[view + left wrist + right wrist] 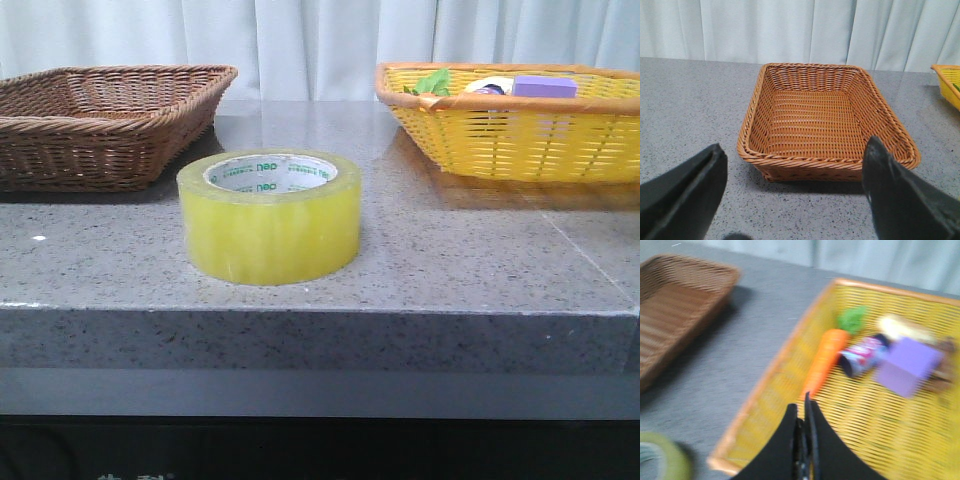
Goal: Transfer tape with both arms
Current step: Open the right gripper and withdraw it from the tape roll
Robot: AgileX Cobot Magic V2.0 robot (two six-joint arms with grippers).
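The tape (270,216), a fat roll of translucent yellow packing tape with a white core printed in green, lies flat on the grey stone table near its front edge, between the two baskets. A slice of it shows in the right wrist view (662,460). Neither arm shows in the front view. My left gripper (792,192) is open and empty, its black fingers (687,192) spread wide over the table in front of the brown basket. My right gripper (802,407) is shut and empty, hovering over the near edge of the yellow basket. That view is blurred.
An empty brown wicker basket (60,125) stands at the back left; it fills the left wrist view (755,107). A yellow basket (500,140) at the back right (765,390) holds a toy carrot (827,357), a purple box (907,365) and other small items.
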